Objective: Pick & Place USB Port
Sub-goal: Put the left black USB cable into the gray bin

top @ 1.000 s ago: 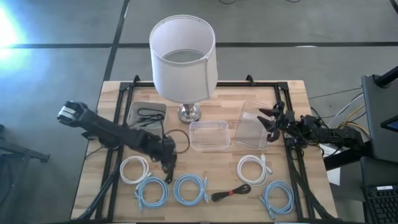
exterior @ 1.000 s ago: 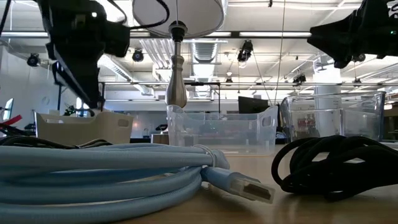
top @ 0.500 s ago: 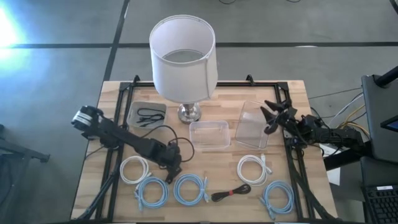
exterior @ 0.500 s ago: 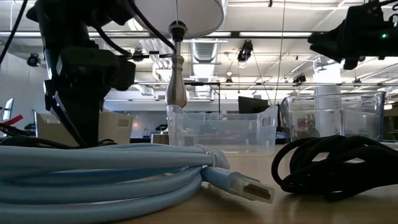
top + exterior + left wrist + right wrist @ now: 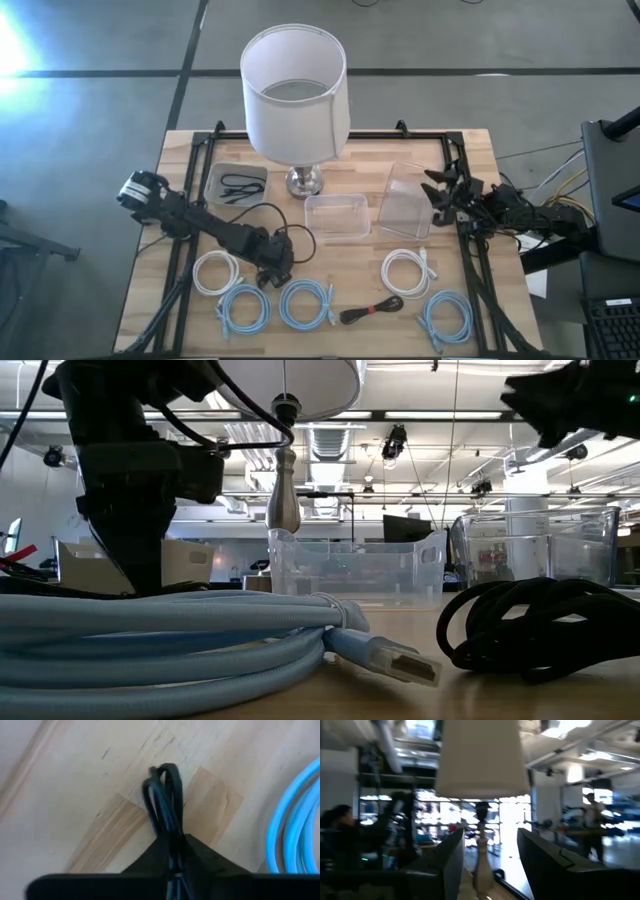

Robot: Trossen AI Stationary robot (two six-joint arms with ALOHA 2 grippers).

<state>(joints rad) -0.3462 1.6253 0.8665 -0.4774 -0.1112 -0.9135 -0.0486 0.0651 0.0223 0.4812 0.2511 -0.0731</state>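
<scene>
Cable, black and thin, shows best in the left wrist view: we see a folded loop of it pinched between the closed fingers of the left gripper, lying against the wood of the table. A blue coil curves at the right edge of that frame. In the high view the left gripper sits low at centre-left of the frame, between a white coil and a blue one; the arm's own wire trails from it up toward the grey tray at upper left. The grip itself is hidden there.

The right gripper hangs at the right, beside the tilted clear bin. The right wrist view shows its fingers part open, framing the lamp.

The low view shows a blue cable's plug in the foreground and a black bundle at lower right. We read no writing anywhere.
</scene>
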